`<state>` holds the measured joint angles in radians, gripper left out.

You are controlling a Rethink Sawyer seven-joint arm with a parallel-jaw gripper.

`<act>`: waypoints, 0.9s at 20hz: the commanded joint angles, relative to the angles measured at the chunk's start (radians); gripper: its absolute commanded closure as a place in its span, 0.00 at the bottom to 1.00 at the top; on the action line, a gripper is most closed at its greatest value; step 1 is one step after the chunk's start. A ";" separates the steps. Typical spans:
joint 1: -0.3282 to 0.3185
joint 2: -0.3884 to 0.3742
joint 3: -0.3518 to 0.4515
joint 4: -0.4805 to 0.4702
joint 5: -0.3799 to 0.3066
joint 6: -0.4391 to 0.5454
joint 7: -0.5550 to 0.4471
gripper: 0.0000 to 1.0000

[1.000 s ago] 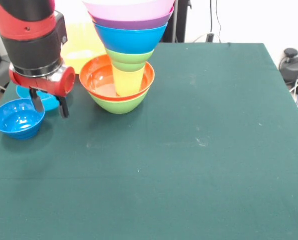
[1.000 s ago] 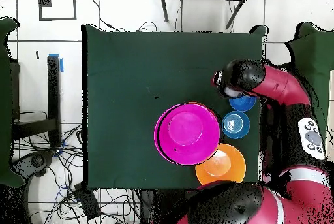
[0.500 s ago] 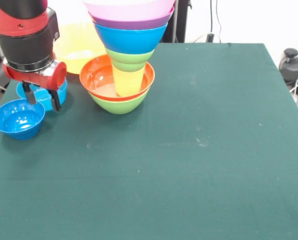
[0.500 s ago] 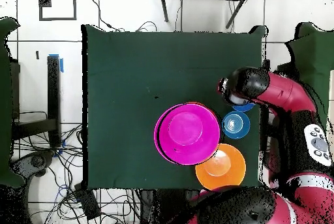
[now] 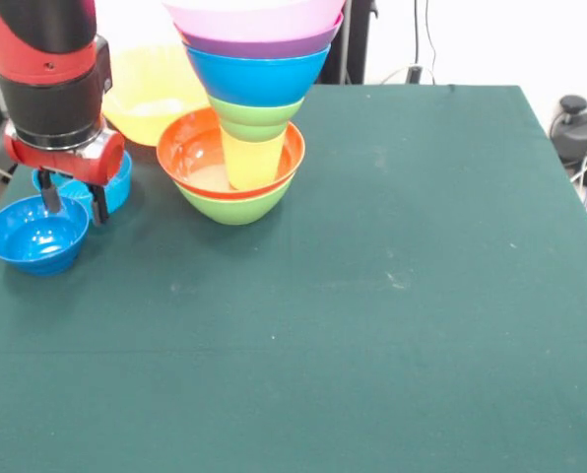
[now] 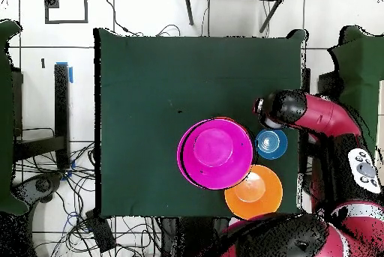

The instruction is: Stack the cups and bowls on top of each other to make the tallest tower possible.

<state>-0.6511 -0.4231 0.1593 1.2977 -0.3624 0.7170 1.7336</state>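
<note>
The tower stands left of centre in the front view. From the table up it has a green bowl (image 5: pixel 236 205), a red-orange bowl (image 5: pixel 188 150), the yellow cup (image 5: pixel 252 161), a small green bowl (image 5: pixel 259 112), a blue bowl (image 5: pixel 257 75), a purple bowl (image 5: pixel 259 45) and a pink bowl (image 5: pixel 259 15). From overhead only the pink bowl (image 6: pixel 215 151) shows. My gripper (image 5: pixel 73 201) is open and empty. It hangs low between a dark blue bowl (image 5: pixel 33 234) and a light-blue bowl (image 5: pixel 118 181). One finger (image 5: pixel 49 194) is over the dark blue bowl's far rim.
A large orange bowl (image 5: pixel 148 91) sits behind the tower and shows overhead (image 6: pixel 253 190) near the robot's base. Overhead, the arm's wrist (image 6: pixel 274 109) covers the dark blue bowl, and the light-blue bowl (image 6: pixel 271 143) lies beside it. The green table (image 5: pixel 402 296) stretches away to the right.
In the front view my gripper has moved left and a little back, from beside the red-orange bowl to between the two small blue bowls. The bowls have not moved.
</note>
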 commanded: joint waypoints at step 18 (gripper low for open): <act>-0.009 0.109 0.116 0.047 -0.150 -0.190 -0.154 0.00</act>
<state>-0.6682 -0.3572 0.1870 1.3003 -0.4217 0.5614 1.7336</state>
